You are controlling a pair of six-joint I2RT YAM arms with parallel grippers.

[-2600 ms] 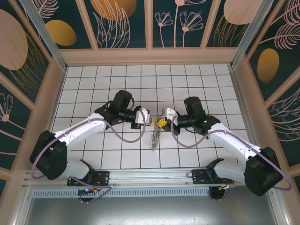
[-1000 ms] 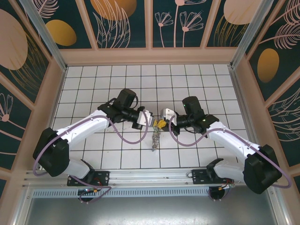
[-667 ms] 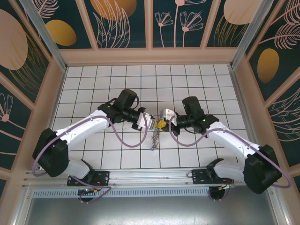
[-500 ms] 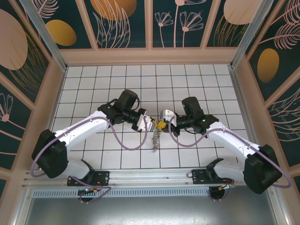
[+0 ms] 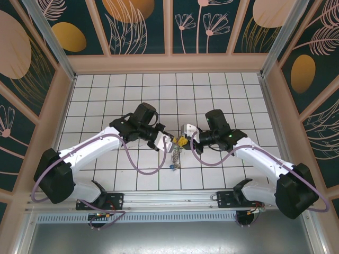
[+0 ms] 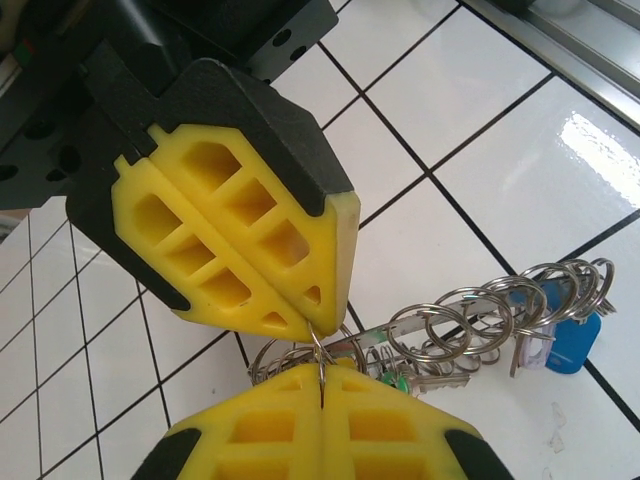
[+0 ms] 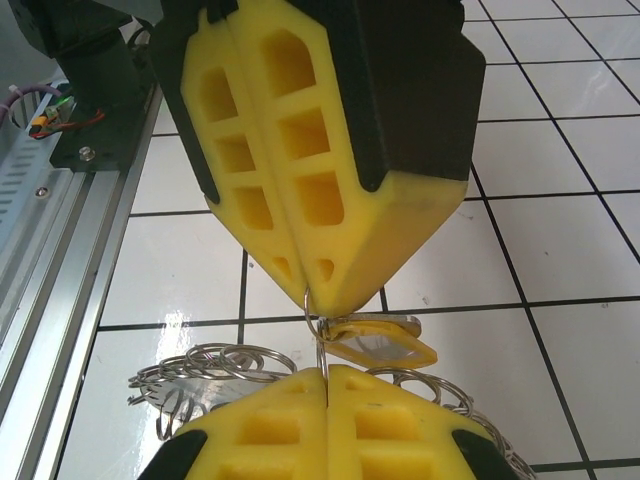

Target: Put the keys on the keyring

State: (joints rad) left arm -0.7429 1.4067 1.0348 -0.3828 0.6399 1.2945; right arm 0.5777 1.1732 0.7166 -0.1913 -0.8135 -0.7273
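Left end effector (image 6: pixel 322 378), right end effector (image 7: pixel 326 378) both clamped on keyring (image 5: pixel 174 153). Risk: uneven pull slips thin wire free; yellow key (image 7: pixel 380 346) drops to worktop (image 5: pixel 132 90).

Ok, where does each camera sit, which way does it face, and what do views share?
Top external: fixed above, behind the robot, looking down on the tiled table; left arm and right arm show, left claw and right claw meet at the keyring.
Left wrist: on the left arm, facing the right claw past its own shut claw.
Right wrist: on the right arm, facing the left claw past its own shut claw.
Shared: both wrist views show both claws pinching the keyring.
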